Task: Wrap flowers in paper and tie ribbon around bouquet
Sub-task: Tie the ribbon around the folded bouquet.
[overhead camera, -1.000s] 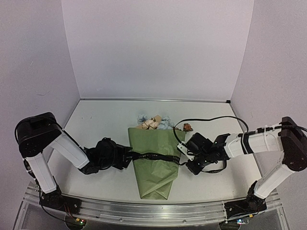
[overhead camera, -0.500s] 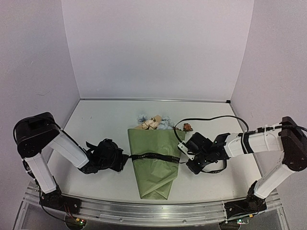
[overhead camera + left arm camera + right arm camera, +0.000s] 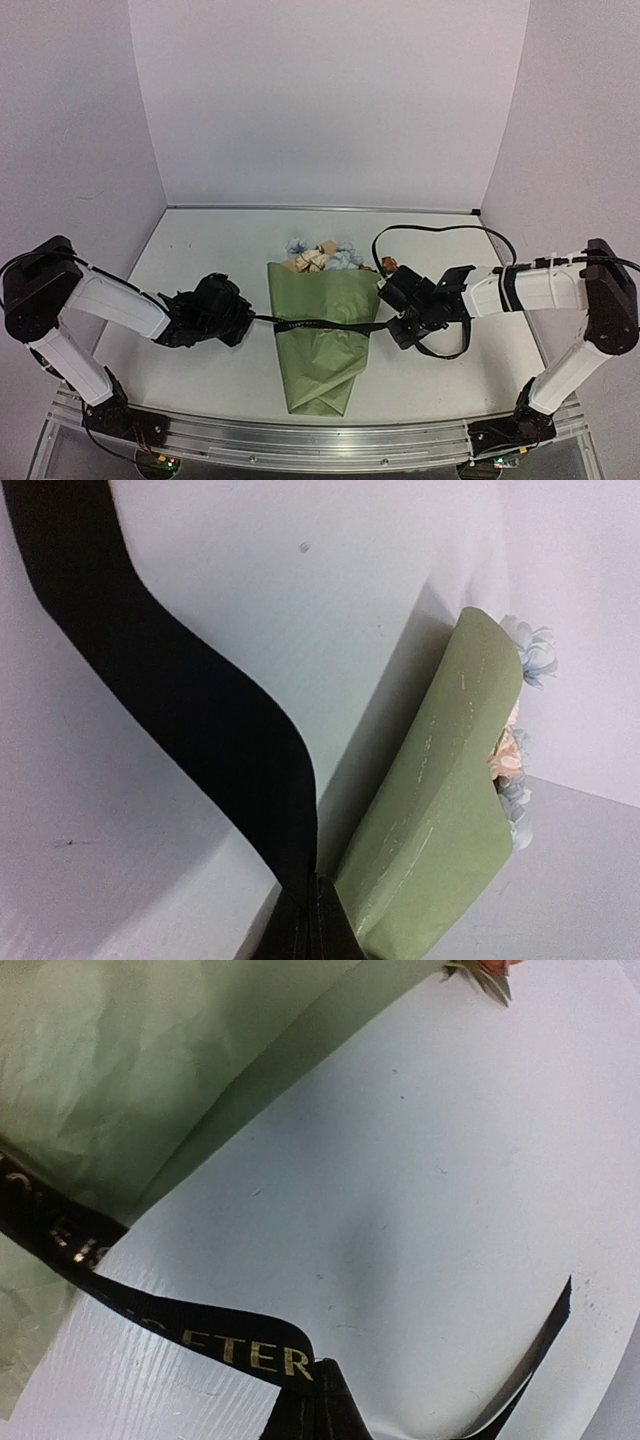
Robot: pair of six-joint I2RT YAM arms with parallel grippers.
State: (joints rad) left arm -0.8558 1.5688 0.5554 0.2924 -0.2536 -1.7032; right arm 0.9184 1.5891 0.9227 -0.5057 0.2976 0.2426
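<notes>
1. Pinched tight by left gripper and right gripper: ribbon, stretched over the bouquet lying between them.
2. May slip free under hard pulling.
3. May drag or crumple the bouquet under uneven pulling.

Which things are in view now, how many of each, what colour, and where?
paper: one sheet, olive green, rolled into a cone at the table's middle
flowers: one bunch, pale blue and cream, sticking out of the cone's far end
ribbon: one, black with lettering, stretched across the cone between the grippers
flower head: one, brownish-orange, by the cone's far right corner
table: one, white
left gripper: one, black, shut on the ribbon, left of the cone
right gripper: one, black, shut on the ribbon, right of the cone
</notes>
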